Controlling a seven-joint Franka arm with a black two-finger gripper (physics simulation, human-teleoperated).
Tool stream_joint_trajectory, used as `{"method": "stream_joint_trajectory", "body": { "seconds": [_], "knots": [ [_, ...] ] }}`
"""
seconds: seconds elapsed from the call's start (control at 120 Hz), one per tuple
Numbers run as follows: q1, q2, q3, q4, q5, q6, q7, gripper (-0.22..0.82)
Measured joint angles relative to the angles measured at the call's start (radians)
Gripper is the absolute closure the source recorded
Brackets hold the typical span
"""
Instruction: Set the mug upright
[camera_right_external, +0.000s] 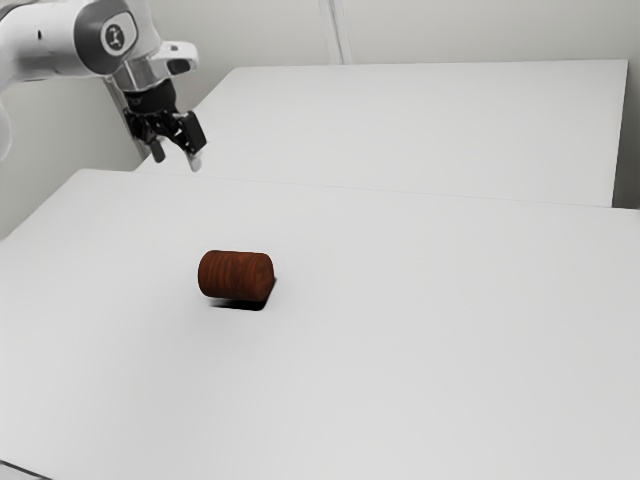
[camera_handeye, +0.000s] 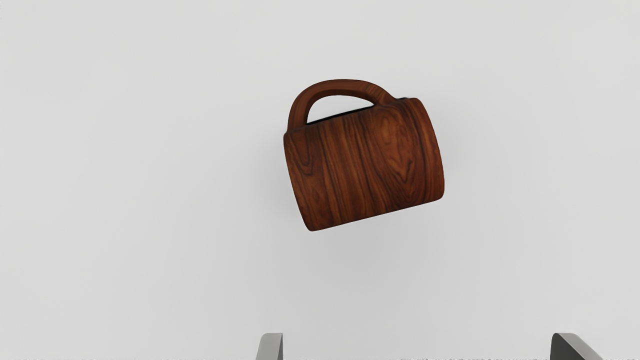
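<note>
A brown mug (camera_right_external: 235, 275) lies sideways on the white table (camera_right_external: 400, 360), below the claw (camera_right_external: 175, 162).

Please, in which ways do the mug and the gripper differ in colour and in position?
The mug is reddish-brown with a wood grain, while the gripper is mostly black. The mug lies on its side on the white table, whereas the gripper hangs in the air, open and pointing downward. What they share: neither touches the other.
</note>
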Motion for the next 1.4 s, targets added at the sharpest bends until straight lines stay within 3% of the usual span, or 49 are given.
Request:
{"method": "stream_joint_trajectory", "body": {
  "seconds": [0.242,0.417,0.708,1.142,1.4],
  "knots": [
    [0.020,-0.009,0.079,-0.077,-0.128,-0.003,0.011,0.02],
    [0.188,0.135,0.084,-0.077,-0.354,-0.051,0.068,0.02],
    [0.286,0.288,0.098,-0.116,-0.570,-0.084,0.233,0.03],
    [0.268,0.372,0.100,-0.152,-0.773,0.009,0.426,0.02],
    [0.237,0.370,0.100,-0.227,-0.842,0.063,0.489,0.02]
  ]
}}
